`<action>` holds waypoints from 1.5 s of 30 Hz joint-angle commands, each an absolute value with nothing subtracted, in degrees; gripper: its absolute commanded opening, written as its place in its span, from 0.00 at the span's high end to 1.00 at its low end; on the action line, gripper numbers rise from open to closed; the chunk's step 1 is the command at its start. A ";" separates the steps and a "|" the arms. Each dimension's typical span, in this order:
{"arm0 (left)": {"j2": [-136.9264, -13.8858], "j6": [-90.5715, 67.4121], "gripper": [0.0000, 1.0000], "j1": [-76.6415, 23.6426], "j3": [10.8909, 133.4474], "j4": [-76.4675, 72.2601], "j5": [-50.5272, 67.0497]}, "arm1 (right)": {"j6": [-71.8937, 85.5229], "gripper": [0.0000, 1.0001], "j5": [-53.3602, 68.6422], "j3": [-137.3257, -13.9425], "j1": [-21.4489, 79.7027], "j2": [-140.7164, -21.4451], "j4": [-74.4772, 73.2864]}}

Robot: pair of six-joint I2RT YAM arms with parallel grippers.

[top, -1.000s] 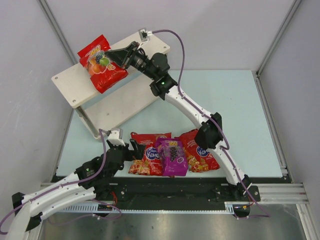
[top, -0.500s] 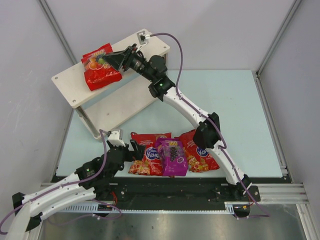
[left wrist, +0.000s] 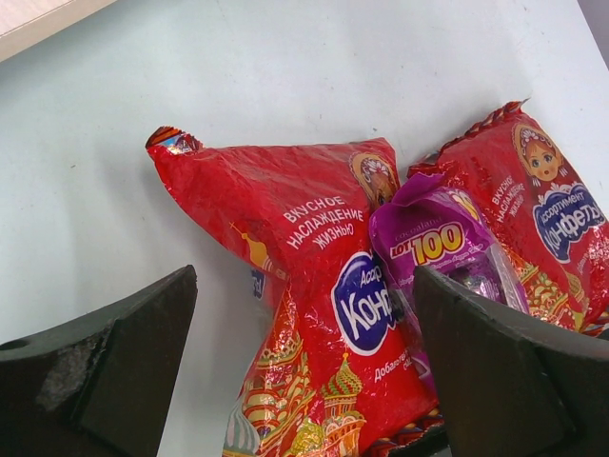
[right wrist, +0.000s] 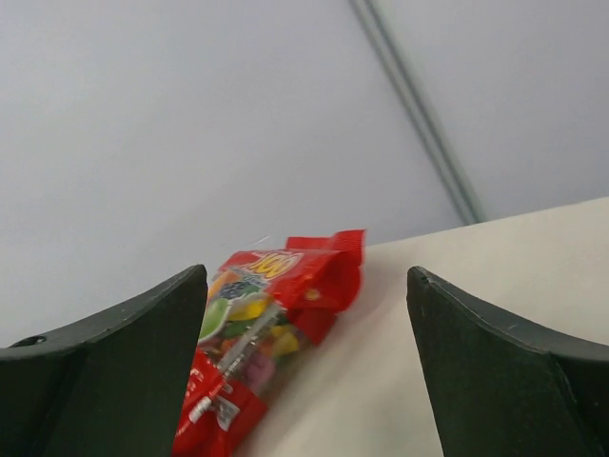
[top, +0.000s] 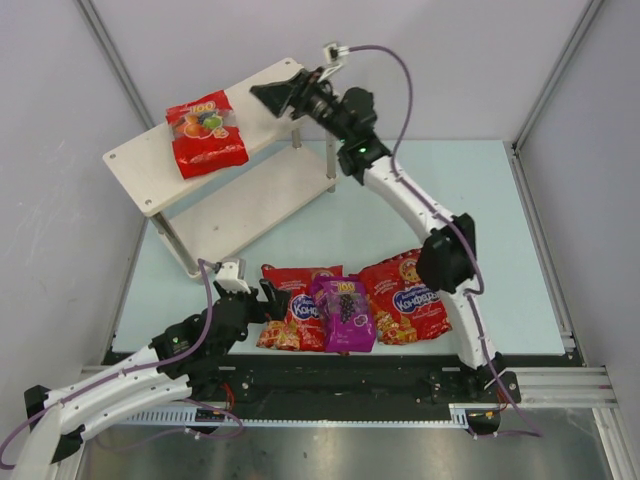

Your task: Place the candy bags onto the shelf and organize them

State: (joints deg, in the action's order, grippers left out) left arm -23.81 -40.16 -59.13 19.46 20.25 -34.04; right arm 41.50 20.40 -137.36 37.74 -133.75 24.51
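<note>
Looking down from above, we find the fruit bag (top: 206,132) lying flat on the top board of the shelf (top: 135,165), toward its left half. The right pincer (top: 264,92) hangs over the right end of that board, a little apart from the bag. Its wrist view shows both fingers spread wide with nothing between them.

Three bags are left on the table (top: 480,200), just in front of the arm bases: the left red bag (top: 292,300), the purple bag (top: 345,312) and the right red bag (top: 410,298). The purple bag lies on top, overlapping the inner edge of each red one.

We judge that the next pick turns on which arm is nearer. The left pincer (top: 272,300) sits just beside the left red bag, jaws wide and empty, while the right pincer is well apart, up at the shelf. From the left wrist, the left red bag lies straight ahead between the fingers, its long axis running roughly away from the pincer and leaning to the left at the far end. Its left side is uncovered, so we would take it there, clear of the purple bag.
</note>
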 commanded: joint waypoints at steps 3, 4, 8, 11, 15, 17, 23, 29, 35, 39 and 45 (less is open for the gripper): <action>-23.91 -40.26 0.00 -59.33 20.65 18.46 -33.49 | 36.92 0.06 21.36 -117.11 31.12 -109.31 29.27; -23.82 -39.82 0.00 -59.33 21.00 18.63 -33.49 | 36.04 0.05 20.31 -108.28 30.16 -106.29 27.53; -23.56 -38.76 0.00 -59.41 21.44 17.49 -32.27 | 28.41 0.04 11.62 -85.35 30.23 -89.50 18.65; -25.48 -37.10 0.00 -59.33 22.32 14.07 -28.15 | 23.93 0.04 5.46 -72.31 31.72 -79.56 10.13; -33.82 -36.74 0.00 -60.11 27.15 11.78 -24.00 | 22.32 0.04 -2.00 -59.01 33.40 -70.94 2.20; -39.34 -36.12 0.00 -63.18 30.49 10.11 -25.22 | 23.63 0.04 -3.51 -54.51 33.31 -66.98 0.88; -53.69 -40.24 0.00 -69.25 39.28 11.51 -30.05 | 29.44 0.04 -8.69 -43.16 31.82 -57.33 0.26; -62.39 -49.47 0.01 -73.65 40.25 13.44 -30.06 | 28.74 0.04 -11.69 -40.78 27.60 -51.16 -3.34; -69.95 -54.75 0.02 -76.64 42.45 16.79 -29.89 | 28.74 0.04 -8.88 -39.38 24.08 -48.61 -4.04; -73.38 -55.81 0.26 -76.82 42.36 14.07 -29.01 | 29.44 0.04 -7.30 -38.15 23.82 -48.16 -3.61; -75.06 -52.92 0.82 -76.82 45.08 14.06 -29.44 | 28.31 0.04 -7.47 -37.44 23.38 -47.46 -3.60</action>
